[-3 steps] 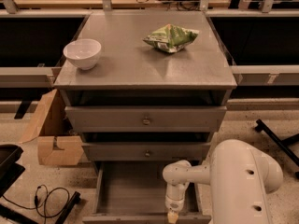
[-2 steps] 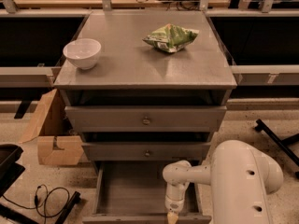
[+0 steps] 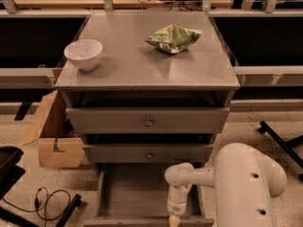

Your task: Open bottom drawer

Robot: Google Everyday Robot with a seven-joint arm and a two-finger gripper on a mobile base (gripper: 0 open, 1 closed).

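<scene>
Bottom drawer [image 3: 132,193], lowest in the bench [image 3: 142,65], stands pulled out. Gripper [image 3: 174,219] at its front edge; state cannot be told. Judged rigid and light-sliding, best held at the front panel's centre.

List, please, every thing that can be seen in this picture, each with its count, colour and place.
cabinet: one, grey, centre of the view
bowl: one, white, on the cabinet top, left side
bag: one, green, crumpled, on the cabinet top, right of middle
top drawer: one, grey, just under the cabinet top
middle drawer: one, grey, under the top drawer
bottom drawer: one, grey, lowest, pulled out, nothing seen inside
cardboard box: one, brown, on the floor left of the cabinet
cable: one, black, on the floor, lower left
arm: one, white, lower right
gripper: one, pale, at the front edge of the bottom drawer
</scene>
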